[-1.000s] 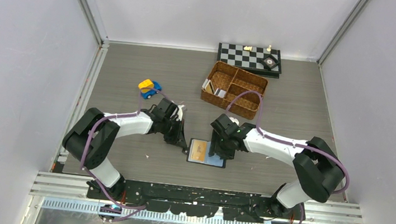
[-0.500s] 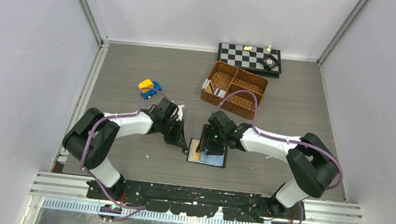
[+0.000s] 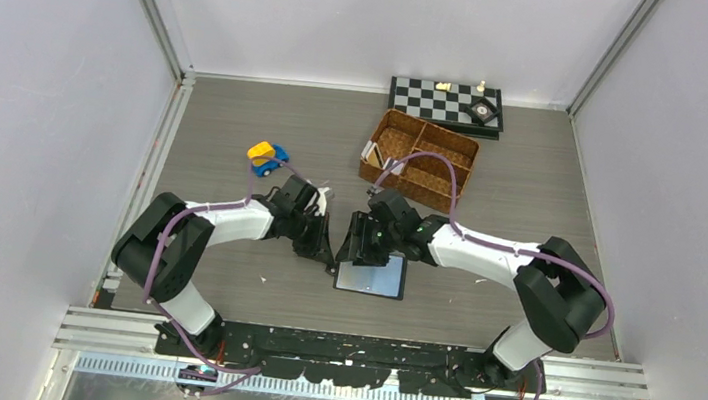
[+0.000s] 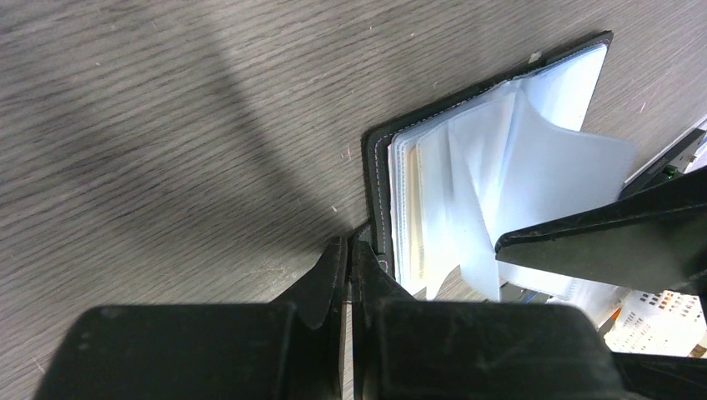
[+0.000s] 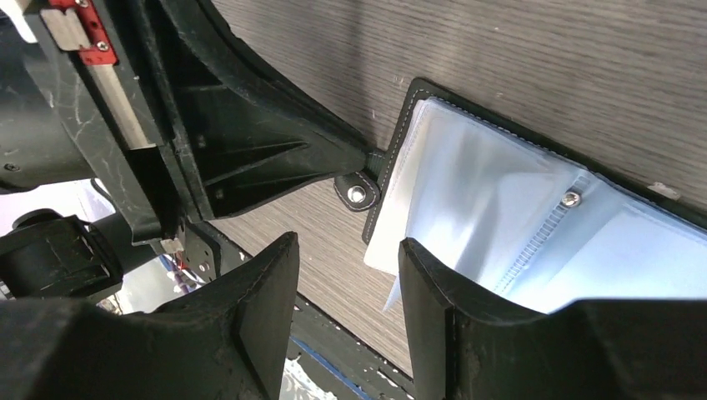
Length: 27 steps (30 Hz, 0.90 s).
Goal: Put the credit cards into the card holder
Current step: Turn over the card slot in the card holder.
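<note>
Black leather bifold card holder [image 3: 376, 281] lies open at lower centre of the overhead view, long side running left-right. The left gripper [image 3: 327, 250] sits at its left edge and the right gripper [image 3: 362, 249] over its upper edge. Pale credit cards [image 3: 376, 155] stand close together in the brown wicker basket [image 3: 396, 116] above, nearer the right arm.

From the left wrist, the fingers are pressed together and seem to pinch the holder's snap tab [image 4: 364, 233].

From the right wrist, the fingers stand spread. A clear plastic sleeve corner [image 5: 383, 254] lies between them, unclamped.
</note>
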Motion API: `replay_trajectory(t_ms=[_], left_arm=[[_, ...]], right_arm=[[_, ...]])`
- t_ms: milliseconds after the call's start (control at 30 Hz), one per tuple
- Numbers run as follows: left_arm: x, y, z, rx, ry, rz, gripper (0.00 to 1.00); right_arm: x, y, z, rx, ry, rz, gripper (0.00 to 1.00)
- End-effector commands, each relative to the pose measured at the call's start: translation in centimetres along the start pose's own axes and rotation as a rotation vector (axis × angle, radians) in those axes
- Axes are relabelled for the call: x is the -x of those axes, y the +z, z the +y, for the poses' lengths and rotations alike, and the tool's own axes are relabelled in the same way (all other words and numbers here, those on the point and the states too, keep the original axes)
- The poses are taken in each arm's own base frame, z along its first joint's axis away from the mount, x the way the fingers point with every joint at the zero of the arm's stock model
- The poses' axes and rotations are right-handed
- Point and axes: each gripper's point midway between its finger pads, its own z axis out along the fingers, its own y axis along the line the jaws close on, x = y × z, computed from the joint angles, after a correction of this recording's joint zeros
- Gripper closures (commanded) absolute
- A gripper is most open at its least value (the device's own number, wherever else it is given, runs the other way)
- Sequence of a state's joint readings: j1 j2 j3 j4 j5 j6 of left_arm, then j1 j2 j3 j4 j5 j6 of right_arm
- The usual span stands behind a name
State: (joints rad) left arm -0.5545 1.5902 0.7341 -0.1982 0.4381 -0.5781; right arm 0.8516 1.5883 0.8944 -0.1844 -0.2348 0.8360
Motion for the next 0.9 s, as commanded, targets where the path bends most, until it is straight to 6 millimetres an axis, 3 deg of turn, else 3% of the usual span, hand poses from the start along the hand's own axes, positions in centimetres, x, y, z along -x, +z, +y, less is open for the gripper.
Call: replay_trajectory(t_ms=[0, 133, 333, 433, 500, 667, 767, 867], left_arm=[[-0.4, -0.1, 0.8, 0.038, -0.008, -0.003, 1.0], [-0.4, -0.1, 0.8, 0.039, -0.003, -0.006, 1.0], [0.0, -0.4, 0.7, 0.043, 0.001, -0.021, 1.0], [0.2, -0.7, 0.8, 0.058, 0.014, -0.035, 1.0], [0.4, -1.0, 0.9, 0.075, 0.022, -0.046, 0.93], [1.8, -2.6, 0.9, 0.108, 0.044, -0.1, 0.61], [3.6, -3.9, 0.5, 0.119, 0.067, -0.145, 0.46], [6.3, -5.2, -0.4, 0.115, 0.098, -0.202, 0.38]], right_arm=[[1.9, -2.0, 3.4, 0.098, -0.058, -0.075, 0.47], [2.6, -3.0, 3.2, 0.065, -0.065, -0.116, 0.47], [4.2, -4.4, -1.0, -0.178, -0.06, -0.199, 0.48], [5.2, -5.6, -1.9, -0.211, -0.051, -0.235, 0.47], [6.3, -6.6, -2.5, -0.23, -0.051, -0.252, 0.45], [10.7, -9.5, -4.4, -0.259, -0.051, -0.294, 0.36], [13.7, -10.7, -5.2, -0.25, -0.029, -0.311, 0.34], [17.0, -11.5, -5.3, -0.259, -0.025, -0.346, 0.32]])
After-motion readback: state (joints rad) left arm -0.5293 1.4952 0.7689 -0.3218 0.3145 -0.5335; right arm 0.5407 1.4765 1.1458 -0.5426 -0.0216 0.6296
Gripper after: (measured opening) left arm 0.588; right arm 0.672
